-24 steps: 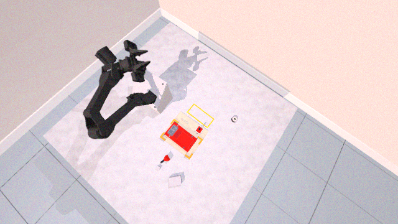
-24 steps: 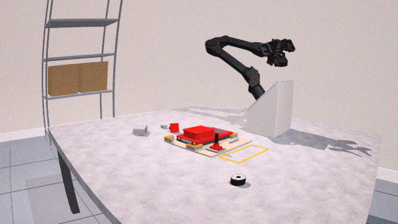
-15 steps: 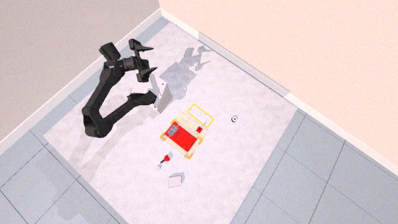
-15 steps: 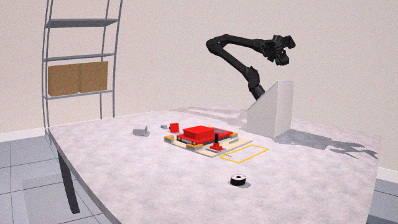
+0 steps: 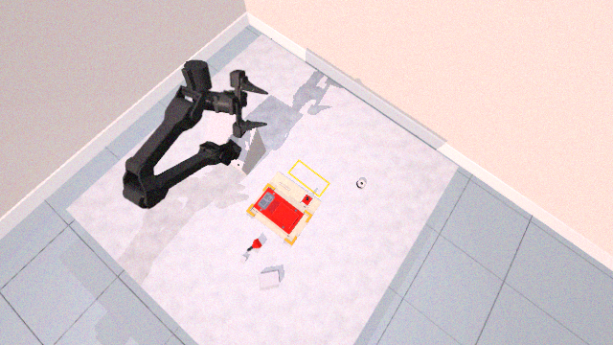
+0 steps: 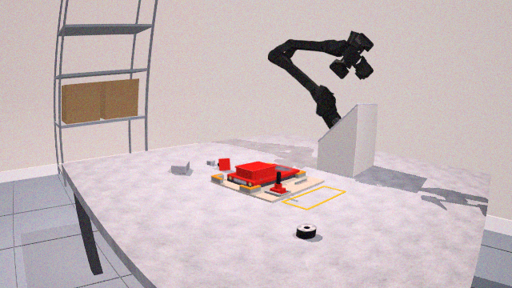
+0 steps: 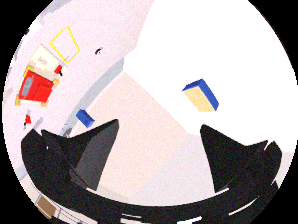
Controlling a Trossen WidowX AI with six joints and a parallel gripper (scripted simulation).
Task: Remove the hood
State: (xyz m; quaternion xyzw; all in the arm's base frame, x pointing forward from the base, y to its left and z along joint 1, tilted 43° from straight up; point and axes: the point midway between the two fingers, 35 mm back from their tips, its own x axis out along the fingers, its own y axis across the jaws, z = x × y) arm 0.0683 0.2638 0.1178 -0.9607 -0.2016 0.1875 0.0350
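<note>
A metal shelf rack (image 6: 100, 76) holds two brown cardboard boxes (image 6: 100, 100) (lowest shelf in view); a black ring (image 6: 306, 230) and small grey block (image 6: 180, 168) lie on the table.

The black gripper (image 6: 352, 68) hangs over a mottled pale-grey table (image 6: 200, 240). Below and well ahead of it – a bright red toy car (image 6: 262, 173) on a cream board (image 6: 272, 194) with orange corners. Just past that – a yellow outlined marked area (image 6: 314, 197). Farther off lies a black-and-white ring (image 6: 306, 230).
</note>
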